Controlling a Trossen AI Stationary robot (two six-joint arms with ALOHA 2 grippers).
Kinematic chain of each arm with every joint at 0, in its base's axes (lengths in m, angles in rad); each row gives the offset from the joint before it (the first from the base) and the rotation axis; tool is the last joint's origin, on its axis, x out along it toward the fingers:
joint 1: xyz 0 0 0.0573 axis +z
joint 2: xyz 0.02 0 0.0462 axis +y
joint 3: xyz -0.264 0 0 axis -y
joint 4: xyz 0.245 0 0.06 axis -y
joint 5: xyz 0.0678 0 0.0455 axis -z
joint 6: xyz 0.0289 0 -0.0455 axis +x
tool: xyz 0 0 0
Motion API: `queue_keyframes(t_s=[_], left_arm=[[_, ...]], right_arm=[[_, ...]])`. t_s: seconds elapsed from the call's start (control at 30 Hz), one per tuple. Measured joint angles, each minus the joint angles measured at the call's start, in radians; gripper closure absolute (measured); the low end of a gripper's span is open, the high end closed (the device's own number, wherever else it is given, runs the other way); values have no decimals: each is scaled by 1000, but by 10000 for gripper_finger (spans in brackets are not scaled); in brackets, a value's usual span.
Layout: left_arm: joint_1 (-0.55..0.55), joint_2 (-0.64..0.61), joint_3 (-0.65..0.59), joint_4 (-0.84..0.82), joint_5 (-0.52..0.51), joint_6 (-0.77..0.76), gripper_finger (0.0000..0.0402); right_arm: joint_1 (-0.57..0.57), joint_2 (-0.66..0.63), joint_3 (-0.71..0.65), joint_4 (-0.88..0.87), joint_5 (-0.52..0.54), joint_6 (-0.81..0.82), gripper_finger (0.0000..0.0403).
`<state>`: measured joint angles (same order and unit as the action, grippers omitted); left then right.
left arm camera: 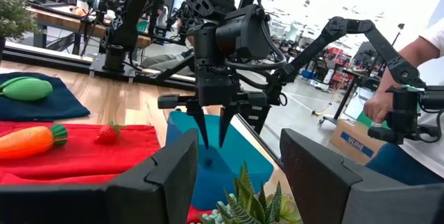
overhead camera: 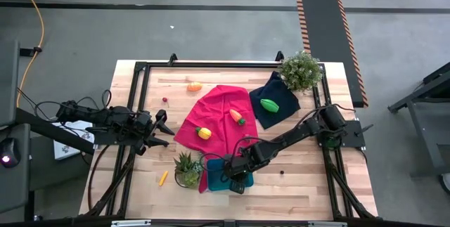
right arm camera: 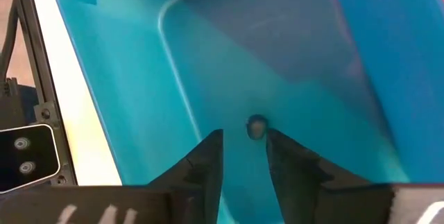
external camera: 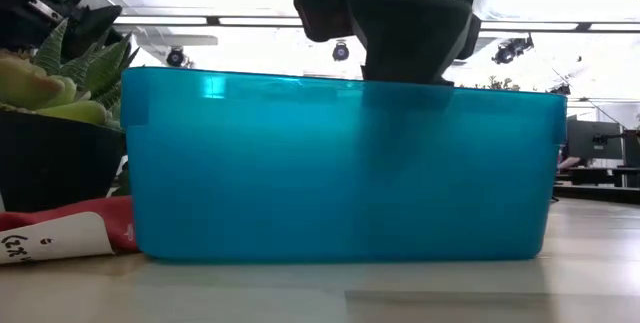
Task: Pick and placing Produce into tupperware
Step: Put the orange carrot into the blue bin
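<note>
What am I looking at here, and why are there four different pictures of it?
It is a robot with two dark arms at a wooden table, filmed by four cameras at once. One looks straight down, one sits at table height, and one rides on each wrist.

The right gripper hangs over the blue plastic tub, its fingers slightly apart. Its wrist camera looks down into the tub, where a small round thing lies just below the fingertips; nothing is gripped. The left gripper waits open at the table's left side.

On the table lie toy foods: a carrot and a yellow piece on a red cloth, a green oval on a dark cloth, plus two potted plants.
</note>
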<state>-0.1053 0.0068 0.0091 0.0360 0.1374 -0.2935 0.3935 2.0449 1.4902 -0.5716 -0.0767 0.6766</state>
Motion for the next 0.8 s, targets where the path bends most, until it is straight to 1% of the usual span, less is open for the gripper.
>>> queue_keyframes(t_s=[0.1,0.27,0.53,0.67,0.8], left_arm=[[0,0,0,0,0,0,208],[0,0,0,0,0,0,208],[0,0,0,0,0,0,208],[0,0,0,0,0,0,208],[0,0,0,0,0,0,208]], right_arm=[[0,0,0,0,2,3,291],[0,0,16,3,7,23,290],[-12,-1,128,-1,69,12,290],[-27,-1,175,-40,102,-10,291],[-43,-1,215,-96,102,-14,291]])
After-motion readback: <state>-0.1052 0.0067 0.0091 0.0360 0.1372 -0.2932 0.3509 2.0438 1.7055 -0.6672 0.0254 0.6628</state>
